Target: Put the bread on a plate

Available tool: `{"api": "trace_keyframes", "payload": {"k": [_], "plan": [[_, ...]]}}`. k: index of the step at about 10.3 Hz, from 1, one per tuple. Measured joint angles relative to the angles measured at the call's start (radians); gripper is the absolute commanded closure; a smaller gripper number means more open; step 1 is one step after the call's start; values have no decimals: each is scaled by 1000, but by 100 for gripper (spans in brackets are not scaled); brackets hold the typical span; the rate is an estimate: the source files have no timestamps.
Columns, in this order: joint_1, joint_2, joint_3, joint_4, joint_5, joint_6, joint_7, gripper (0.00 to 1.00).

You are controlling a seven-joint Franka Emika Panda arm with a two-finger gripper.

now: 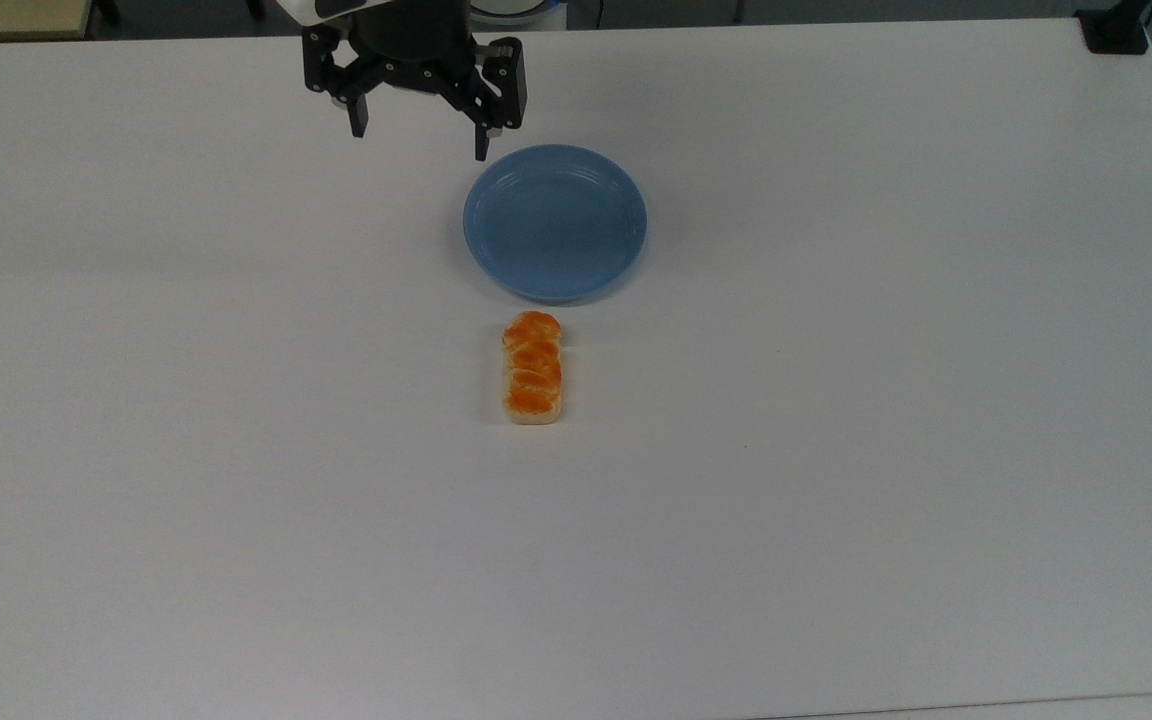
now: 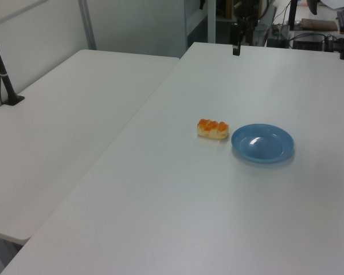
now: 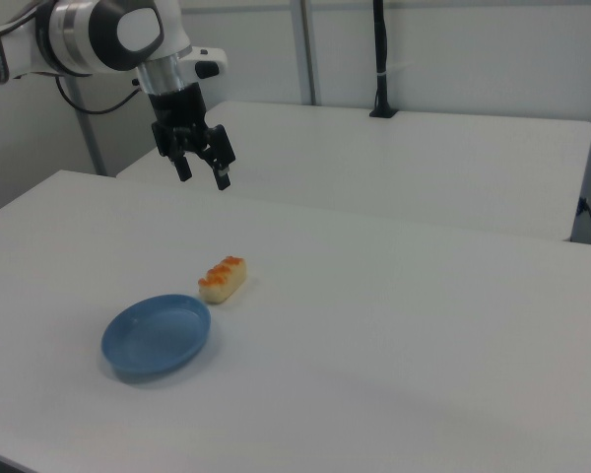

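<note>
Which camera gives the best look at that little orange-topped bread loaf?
The top view: the small cream loaf with its glossy orange segmented top lies full-length on the white table. The left view and the right view show it from the side, beside the round blue plate.

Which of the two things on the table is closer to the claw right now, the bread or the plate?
The blue plate. In the top view its rim lies just below the open claw, while the bread lies beyond the plate's far side.
</note>
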State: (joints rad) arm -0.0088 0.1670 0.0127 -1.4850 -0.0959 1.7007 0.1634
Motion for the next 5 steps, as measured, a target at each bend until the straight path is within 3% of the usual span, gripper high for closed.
{"api": "trace_keyframes", "payload": {"k": [5], "plan": [[2,2,2,-5,0,0,0,0]]}}
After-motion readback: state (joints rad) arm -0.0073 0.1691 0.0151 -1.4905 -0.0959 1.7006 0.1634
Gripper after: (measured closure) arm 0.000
